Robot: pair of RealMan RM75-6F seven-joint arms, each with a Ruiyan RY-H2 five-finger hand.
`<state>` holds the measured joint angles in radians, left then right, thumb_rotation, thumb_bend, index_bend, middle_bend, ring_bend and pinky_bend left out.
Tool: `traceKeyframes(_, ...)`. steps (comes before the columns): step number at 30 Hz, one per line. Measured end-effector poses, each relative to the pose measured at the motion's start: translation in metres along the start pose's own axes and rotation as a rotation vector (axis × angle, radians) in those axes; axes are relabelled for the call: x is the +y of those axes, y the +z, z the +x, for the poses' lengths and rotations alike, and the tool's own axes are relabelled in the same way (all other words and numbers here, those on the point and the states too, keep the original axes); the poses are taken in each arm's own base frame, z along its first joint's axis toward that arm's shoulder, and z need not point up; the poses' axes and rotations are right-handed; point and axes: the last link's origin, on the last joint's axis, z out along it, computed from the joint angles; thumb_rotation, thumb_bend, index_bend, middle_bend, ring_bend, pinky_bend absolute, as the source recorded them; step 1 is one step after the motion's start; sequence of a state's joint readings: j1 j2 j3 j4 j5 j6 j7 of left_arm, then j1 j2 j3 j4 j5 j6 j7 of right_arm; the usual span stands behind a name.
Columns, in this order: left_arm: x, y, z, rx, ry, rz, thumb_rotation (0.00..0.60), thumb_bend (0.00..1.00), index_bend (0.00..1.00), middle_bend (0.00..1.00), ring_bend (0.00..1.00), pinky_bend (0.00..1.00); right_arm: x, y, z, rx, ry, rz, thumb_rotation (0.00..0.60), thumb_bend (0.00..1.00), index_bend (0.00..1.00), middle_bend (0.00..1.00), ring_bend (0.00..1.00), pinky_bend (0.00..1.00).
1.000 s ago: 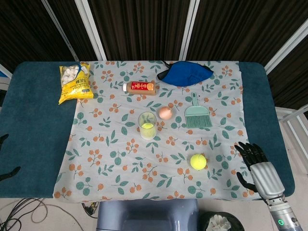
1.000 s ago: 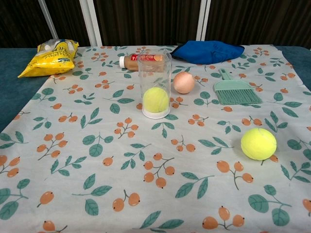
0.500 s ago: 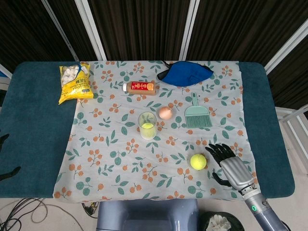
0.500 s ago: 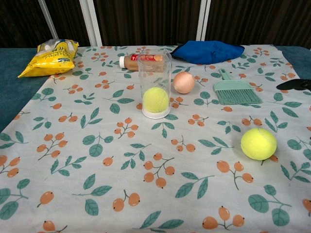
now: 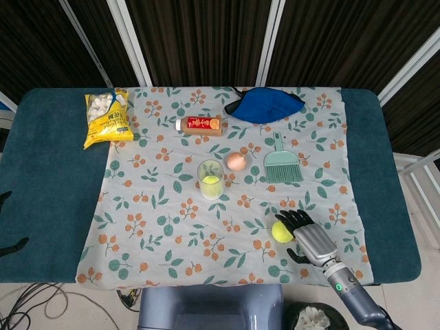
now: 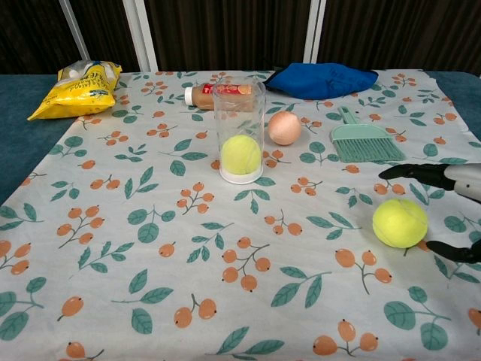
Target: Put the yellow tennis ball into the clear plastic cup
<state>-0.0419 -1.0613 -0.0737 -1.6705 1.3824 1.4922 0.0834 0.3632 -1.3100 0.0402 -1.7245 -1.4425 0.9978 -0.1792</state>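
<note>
A loose yellow tennis ball (image 5: pixel 278 232) (image 6: pixel 399 222) lies on the floral cloth (image 5: pixel 158 206) at the front right. The clear plastic cup (image 5: pixel 210 179) (image 6: pixel 239 131) stands upright mid-cloth, and it holds another yellow ball (image 6: pixel 240 154). My right hand (image 5: pixel 308 236) (image 6: pixel 451 180) sits just right of the loose ball with its fingers spread. Some fingers (image 6: pixel 409 172) reach over the ball and the thumb (image 6: pixel 455 253) lies low beside it, without a grip. Only dark tips of my left hand (image 5: pixel 12 246) show at the far left edge, spread apart and holding nothing.
A peach-coloured ball (image 5: pixel 236 161) and a green hand brush (image 5: pixel 282 166) lie right of the cup. Behind them are a small bottle (image 5: pixel 199 124) on its side, a blue cloth (image 5: pixel 265 104) and a yellow snack bag (image 5: pixel 108 118). The table's front edge is close behind my right hand.
My right hand has moved left from the table's right edge to the loose tennis ball, and its fingers now reach over it. The ball and the cup have not moved.
</note>
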Motion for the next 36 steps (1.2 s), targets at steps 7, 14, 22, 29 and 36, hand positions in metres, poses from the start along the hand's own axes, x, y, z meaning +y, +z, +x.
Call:
traceKeyframes(7,-0.001,0.001,0.000,-0.003,0.002,0.006,0.600,0.00,0.13,0.00,0.01,0.06,0.000,0.015,-0.011,-0.038,-0.013,-0.007,0.600,0.46,0.04,0.06,0.01,0.00)
traceKeyframes(14,-0.001,0.001,0.000,-0.003,0.002,0.010,0.600,0.00,0.13,0.00,0.01,0.06,0.001,0.025,-0.015,-0.044,-0.012,-0.017,0.600,0.46,0.04,0.06,0.06,0.00)
traceKeyframes(22,-0.001,0.001,-0.001,-0.006,0.004,0.012,0.600,0.00,0.14,0.00,0.01,0.06,0.002,0.032,-0.018,-0.033,-0.017,-0.030,0.600,0.46,0.13,0.18,0.20,0.02)
traceKeyframes(29,-0.002,0.001,0.000,-0.004,0.002,0.017,0.600,0.00,0.14,0.00,0.01,0.06,0.003,0.036,-0.023,-0.044,-0.021,-0.040,0.600,0.46,0.21,0.28,0.33,0.07)
traceKeyframes(36,-0.003,0.002,0.000,-0.008,0.000,0.019,0.600,0.00,0.15,0.00,0.01,0.06,0.001,0.041,-0.023,-0.025,-0.006,-0.047,0.600,0.46,0.39,0.43,0.49,0.19)
